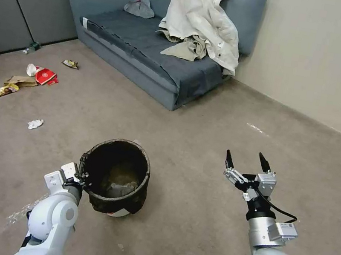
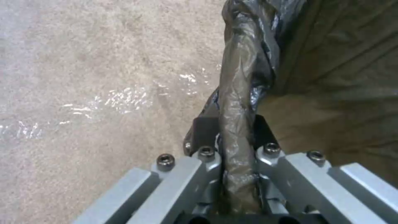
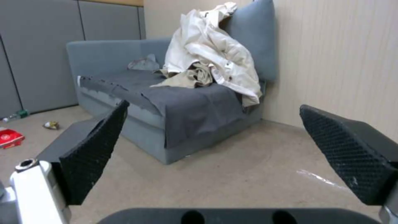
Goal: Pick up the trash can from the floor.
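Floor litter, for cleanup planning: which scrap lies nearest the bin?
The small white crumpled paper scrap, alone on the beige carpet floor; the other wrappers lie farther from the dark bag-lined trash can.

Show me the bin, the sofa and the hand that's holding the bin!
bin (image 1: pixel 123 167), head view, on its dark bag-lined inner wall.
sofa (image 1: pixel 125 32), head view, on the seat cushion.
left gripper (image 2: pixel 232 133), left wrist view, between its fingertips, shut on the bin's rim.
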